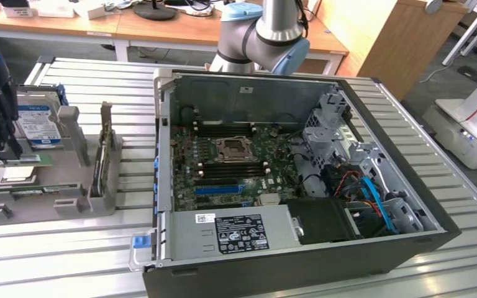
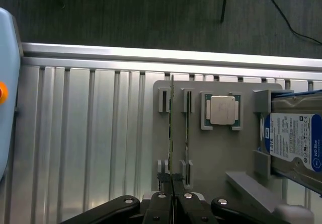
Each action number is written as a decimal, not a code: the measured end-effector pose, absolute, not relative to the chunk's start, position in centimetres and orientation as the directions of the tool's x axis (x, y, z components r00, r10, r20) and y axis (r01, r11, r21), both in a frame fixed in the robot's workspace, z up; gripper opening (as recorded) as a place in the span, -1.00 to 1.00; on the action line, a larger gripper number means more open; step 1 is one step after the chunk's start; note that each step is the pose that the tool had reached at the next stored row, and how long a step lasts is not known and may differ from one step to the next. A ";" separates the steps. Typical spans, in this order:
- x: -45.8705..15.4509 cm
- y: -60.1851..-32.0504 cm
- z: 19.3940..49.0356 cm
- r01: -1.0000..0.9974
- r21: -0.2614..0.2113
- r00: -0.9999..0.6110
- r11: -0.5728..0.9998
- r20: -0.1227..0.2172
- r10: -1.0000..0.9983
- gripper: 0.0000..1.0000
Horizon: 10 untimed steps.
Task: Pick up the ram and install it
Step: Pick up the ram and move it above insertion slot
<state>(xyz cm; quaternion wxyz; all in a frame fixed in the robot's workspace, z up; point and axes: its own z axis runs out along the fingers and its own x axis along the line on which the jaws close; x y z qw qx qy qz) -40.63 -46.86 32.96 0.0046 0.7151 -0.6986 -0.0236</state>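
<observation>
In the wrist view my gripper is shut on the ram, a thin green stick seen edge-on above the grey holder tray. A second stick stands in the slot beside it. In the exterior view the black gripper hangs over the tray at the far left, with the green ram at its fingers. The open computer case lies to the exterior view's right, its motherboard exposed with black memory slots beside the processor socket.
A hard drive with a blue-white label and a square silver processor also sit in the tray. A thin board stands upright at the tray's edge. The slatted metal table carries everything. The arm's base rises behind the case.
</observation>
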 end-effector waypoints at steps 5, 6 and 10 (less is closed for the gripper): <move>-40.6 -46.9 33.6 -0.999 0.040 0.023 -0.024 -0.027 -0.999 -0.76; -40.6 -46.9 33.8 -0.999 0.040 0.023 -0.024 -0.027 -0.999 -0.76; -40.6 -46.9 34.3 -0.999 0.040 0.023 -0.024 -0.027 -0.999 -0.76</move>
